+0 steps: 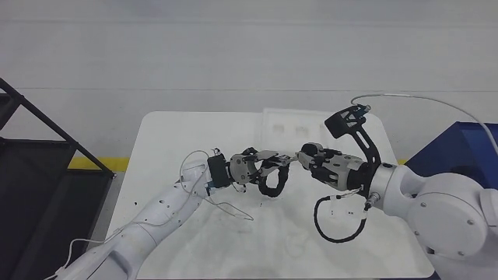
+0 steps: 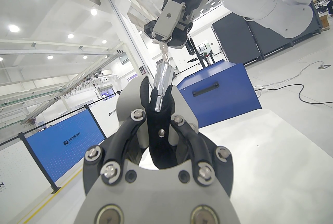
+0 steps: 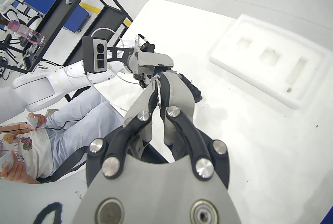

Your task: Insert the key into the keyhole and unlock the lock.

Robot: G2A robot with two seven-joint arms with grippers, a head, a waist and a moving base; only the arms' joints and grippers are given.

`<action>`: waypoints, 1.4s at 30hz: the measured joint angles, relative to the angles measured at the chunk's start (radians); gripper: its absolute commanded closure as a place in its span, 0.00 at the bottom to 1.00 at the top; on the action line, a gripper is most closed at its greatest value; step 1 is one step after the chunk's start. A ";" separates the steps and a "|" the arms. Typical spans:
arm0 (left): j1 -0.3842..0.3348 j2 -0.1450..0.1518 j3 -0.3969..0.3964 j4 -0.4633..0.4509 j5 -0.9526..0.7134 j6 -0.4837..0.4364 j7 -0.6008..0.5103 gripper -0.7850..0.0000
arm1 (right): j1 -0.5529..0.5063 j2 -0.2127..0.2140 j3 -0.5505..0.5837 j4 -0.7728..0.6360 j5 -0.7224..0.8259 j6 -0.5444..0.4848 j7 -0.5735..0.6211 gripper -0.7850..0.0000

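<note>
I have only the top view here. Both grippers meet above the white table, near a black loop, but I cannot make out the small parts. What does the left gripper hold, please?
Observer: The left gripper is shut on one end of a shiny chrome lock cylinder; the other end stands out free.
Operator: And the right one?
Observer: The right gripper pinches a small silver metal key, pointed at the cylinder's free end.
Operator: Is the key inside?
Observer: Its tip meets the end face; how deep it sits, I cannot tell.
</note>
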 measured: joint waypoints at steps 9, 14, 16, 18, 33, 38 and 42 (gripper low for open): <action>0.002 -0.004 -0.006 0.000 0.003 -0.011 -0.001 1.00 | -0.004 -0.001 -0.010 0.000 -0.020 0.013 -0.002 1.00; 0.004 -0.006 -0.011 0.001 0.005 -0.014 -0.002 1.00 | -0.006 -0.002 -0.015 0.000 -0.021 0.016 -0.010 1.00; 0.006 -0.007 -0.014 0.002 0.002 -0.014 -0.003 1.00 | -0.007 -0.003 -0.016 0.000 -0.022 0.016 -0.010 1.00; 0.007 -0.008 -0.016 0.003 0.001 -0.014 -0.004 1.00 | -0.007 -0.003 -0.017 0.000 -0.021 0.017 -0.008 1.00; 0.017 -0.008 -0.035 -0.009 0.016 -0.014 -0.017 1.00 | 0.017 -0.006 -0.067 0.000 -0.092 0.032 0.020 1.00; 0.021 -0.006 -0.044 -0.019 0.022 -0.015 -0.027 1.00 | 0.033 -0.009 -0.092 0.000 -0.133 0.048 0.033 1.00; 0.026 -0.006 -0.050 -0.028 0.021 -0.018 -0.031 1.00 | 0.038 -0.012 -0.110 0.000 -0.132 0.056 0.034 1.00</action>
